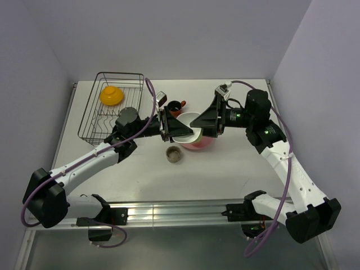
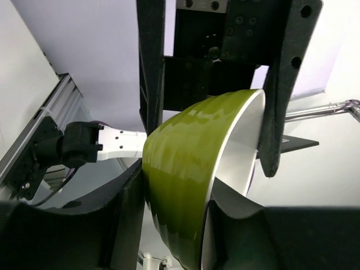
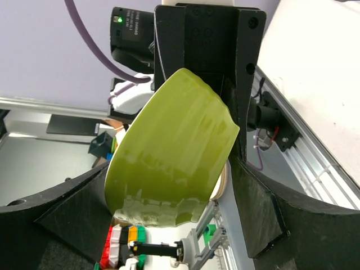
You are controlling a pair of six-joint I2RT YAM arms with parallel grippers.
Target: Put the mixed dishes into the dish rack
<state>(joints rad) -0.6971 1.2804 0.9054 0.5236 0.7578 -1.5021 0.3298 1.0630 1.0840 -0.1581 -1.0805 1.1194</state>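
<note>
Both arms meet at the middle of the frame, and the green-and-white bowl (image 1: 185, 130) hangs tilted in the air between them. The left gripper (image 1: 170, 128) comes in from the left and is clamped on the bowl's wall. In the left wrist view one of its fingers (image 2: 121, 219) lies against the green outside and the other sits on the white inside. The right gripper (image 1: 203, 126) faces it from the right. Its fingers (image 3: 67, 219) bracket the bowl at the lower corners of the right wrist view, with the green outside filling the gap between them. Whether they press or merely flank the bowl, I cannot tell.

Just below the bowl in the top view sits a pink piece (image 1: 198, 144), half hidden, its shape unclear. The small grey-brown dish (image 1: 174, 154) stands on the table (image 1: 225, 174) a little lower left of that. The dark mug (image 1: 175, 106) is just above the grippers. At the upper left, the dish rack (image 1: 87, 115) holds the orange-yellow bowl (image 1: 111, 94), upside down near its far end.
</note>
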